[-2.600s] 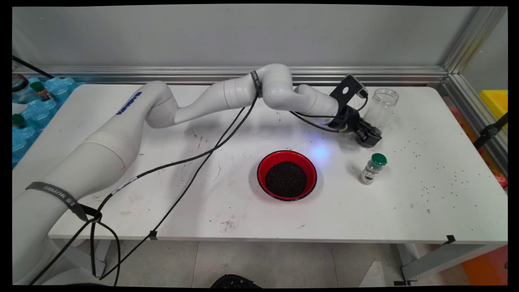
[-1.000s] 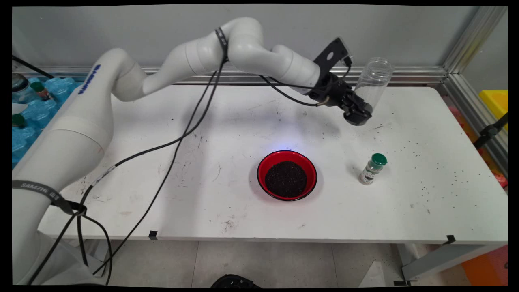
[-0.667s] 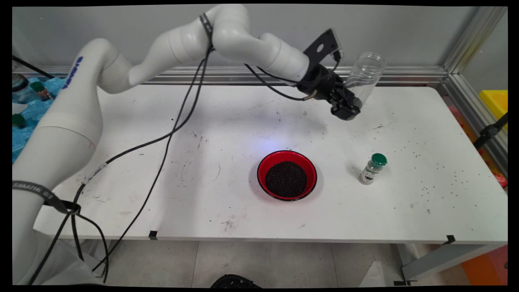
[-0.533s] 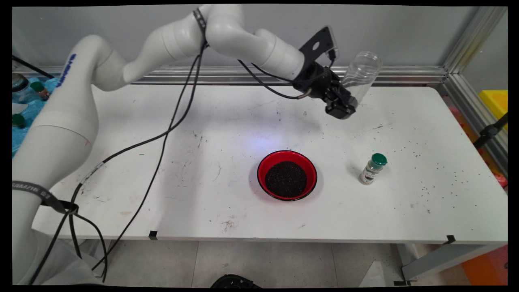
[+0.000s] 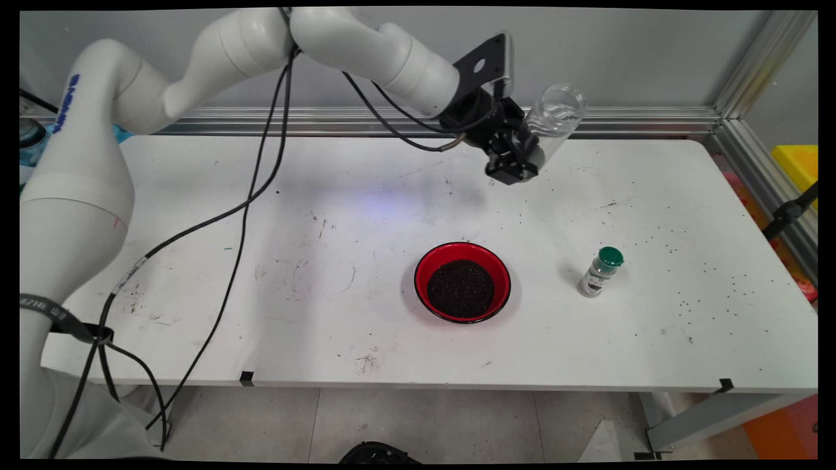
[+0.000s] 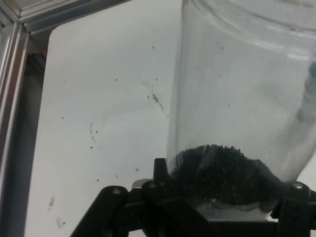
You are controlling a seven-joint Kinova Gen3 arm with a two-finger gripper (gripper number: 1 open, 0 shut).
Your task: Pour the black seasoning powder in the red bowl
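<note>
The gripper [image 5: 516,166] hangs above the table's [image 5: 196,215] far edge, clamped on a clear jar [image 5: 552,121] that tilts up to the right, close to the metal rail [image 5: 620,121] there. Only two things stand on the tabletop: a red bowl [image 5: 462,282] of dark grains near the middle and a small green-capped bottle [image 5: 601,271] toward the right edge, well apart from each other, with open surface between them. The left half lies bare, though black cables [image 5: 248,196] hang across it.
</note>
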